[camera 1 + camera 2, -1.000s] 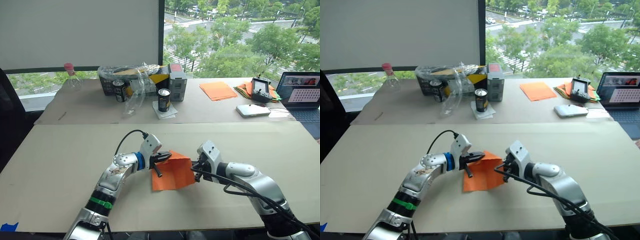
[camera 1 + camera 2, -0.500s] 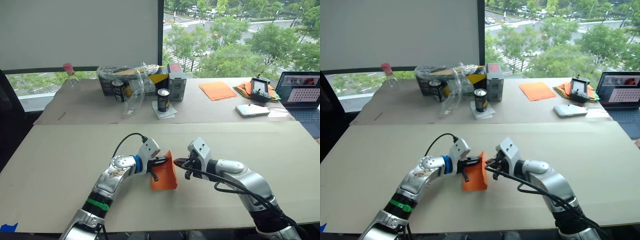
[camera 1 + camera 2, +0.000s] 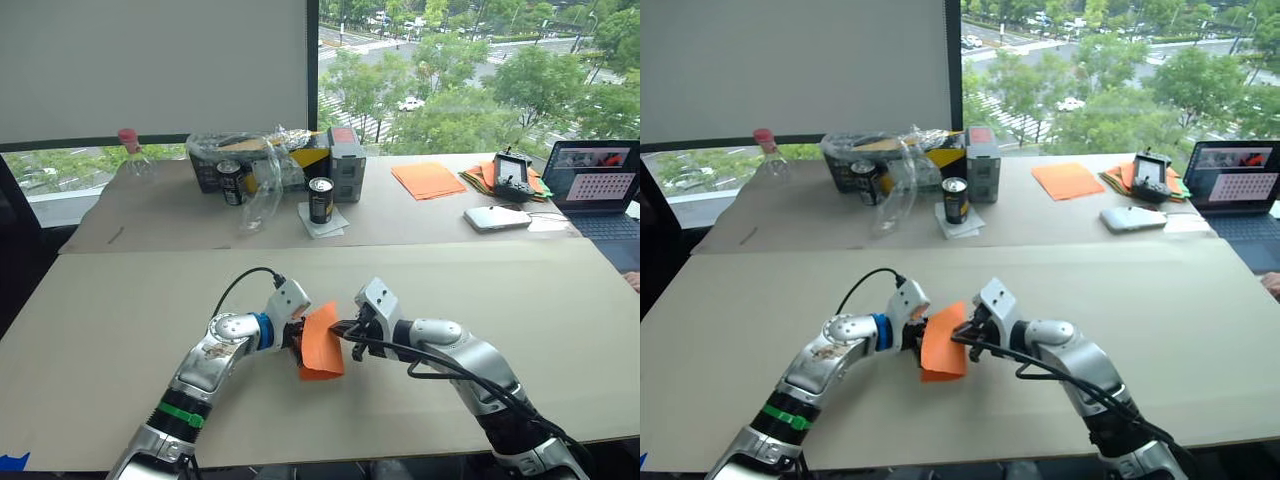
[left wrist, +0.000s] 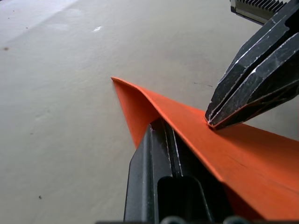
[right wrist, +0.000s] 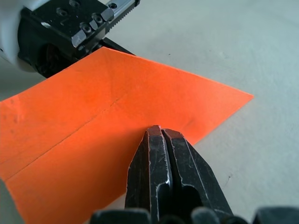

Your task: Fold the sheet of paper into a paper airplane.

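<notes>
The sheet of paper (image 3: 321,341) is near the front middle of the tabletop (image 3: 120,300), between the two grippers. It is bright orange and partly folded over, so that one flap stands up from the surface while its lower edge rests on the tabletop. In the right wrist view a straight crease runs across the orange surface.

The left gripper (image 3: 296,333) touches the sheet from the robot's left side. In the left wrist view one black finger lies under the raised flap; how far its jaws are open I cannot tell.

The right gripper (image 5: 161,140) meets the sheet from the robot's right side. Its jaws are pressed together with no gap, and the closed tip pushes on the paper. In the left wrist view this tip rests on the upper face of the flap.

On the far part of the tabletop stand a dark drink can (image 3: 320,199) on a white napkin, a neat stack of orange sheets (image 3: 428,180) and an open laptop (image 3: 596,186).
</notes>
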You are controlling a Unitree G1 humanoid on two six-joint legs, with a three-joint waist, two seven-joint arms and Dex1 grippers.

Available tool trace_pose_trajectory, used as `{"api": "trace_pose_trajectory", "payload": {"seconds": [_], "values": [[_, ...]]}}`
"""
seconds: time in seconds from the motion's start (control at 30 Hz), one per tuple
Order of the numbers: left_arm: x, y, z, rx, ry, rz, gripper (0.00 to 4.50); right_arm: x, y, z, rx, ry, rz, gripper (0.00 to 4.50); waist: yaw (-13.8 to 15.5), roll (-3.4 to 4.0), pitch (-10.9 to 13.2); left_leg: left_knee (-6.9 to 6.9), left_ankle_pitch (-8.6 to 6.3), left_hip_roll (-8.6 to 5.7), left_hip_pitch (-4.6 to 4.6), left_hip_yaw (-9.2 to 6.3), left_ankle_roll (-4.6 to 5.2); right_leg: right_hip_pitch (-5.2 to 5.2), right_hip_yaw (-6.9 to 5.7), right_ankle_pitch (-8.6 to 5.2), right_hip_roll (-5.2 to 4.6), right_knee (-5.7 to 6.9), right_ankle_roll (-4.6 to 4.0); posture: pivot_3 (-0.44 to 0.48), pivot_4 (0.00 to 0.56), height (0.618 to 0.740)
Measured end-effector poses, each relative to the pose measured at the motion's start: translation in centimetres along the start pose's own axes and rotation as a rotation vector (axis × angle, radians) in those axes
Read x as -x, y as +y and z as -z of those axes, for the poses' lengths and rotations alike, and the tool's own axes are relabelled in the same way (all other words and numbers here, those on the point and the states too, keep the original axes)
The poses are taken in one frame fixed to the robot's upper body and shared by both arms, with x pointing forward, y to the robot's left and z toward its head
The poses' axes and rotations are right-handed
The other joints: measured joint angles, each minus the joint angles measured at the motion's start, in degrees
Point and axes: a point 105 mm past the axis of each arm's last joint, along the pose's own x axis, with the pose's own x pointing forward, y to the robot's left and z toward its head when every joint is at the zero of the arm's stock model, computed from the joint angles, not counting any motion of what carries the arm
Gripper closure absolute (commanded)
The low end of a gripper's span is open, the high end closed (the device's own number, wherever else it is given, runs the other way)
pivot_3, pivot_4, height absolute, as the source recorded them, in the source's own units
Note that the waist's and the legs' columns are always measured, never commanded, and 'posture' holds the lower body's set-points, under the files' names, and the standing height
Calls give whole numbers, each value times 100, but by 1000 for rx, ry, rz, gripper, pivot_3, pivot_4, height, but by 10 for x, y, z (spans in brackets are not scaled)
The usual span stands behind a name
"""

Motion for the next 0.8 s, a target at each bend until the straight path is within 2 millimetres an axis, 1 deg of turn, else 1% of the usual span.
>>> {"api": "trace_pose_trajectory", "payload": {"seconds": [0.13,0.2,0.33,0.43,0.47,0.67,0.8], "values": [[30,23,10,8,51,-63,4484,-6,0,5,-1,12,-14,4500,-30,2,1,-3,0,4,5,1,-1,-2,1,0,4,4,0,0,150,695],[41,32,12,21,58,-97,4484,-9,0,7,-2,18,-22,4500,-11,4,3,-2,0,2,4,1,-1,-2,2,0,3,3,0,0,150,695],[51,47,9,51,31,-163,4484,-16,3,4,19,22,-45,4500,19,3,3,0,1,1,4,0,-3,-1,2,0,2,3,-1,0,150,695],[57,58,-1,63,-1,-210,4484,-17,3,4,28,19,-49,4500,23,3,3,0,1,1,4,0,-3,-1,2,0,2,3,-1,0,150,695],[57,58,-4,68,-11,-210,4484,-17,3,4,28,18,-51,4500,20,3,3,0,0,1,4,0,-3,-1,2,0,2,3,-1,0,150,695],[45,40,-17,109,-90,-136,4484,-15,1,5,31,23,-46,4500,17,3,3,-1,0,1,4,0,-5,-3,3,1,2,4,-1,0,150,695],[45,33,-29,135,-168,-85,4484,-8,-6,8,33,33,-23,4500,22,3,3,0,0,1,4,0,-5,-1,4,1,2,4,-1,0,150,695]]}}
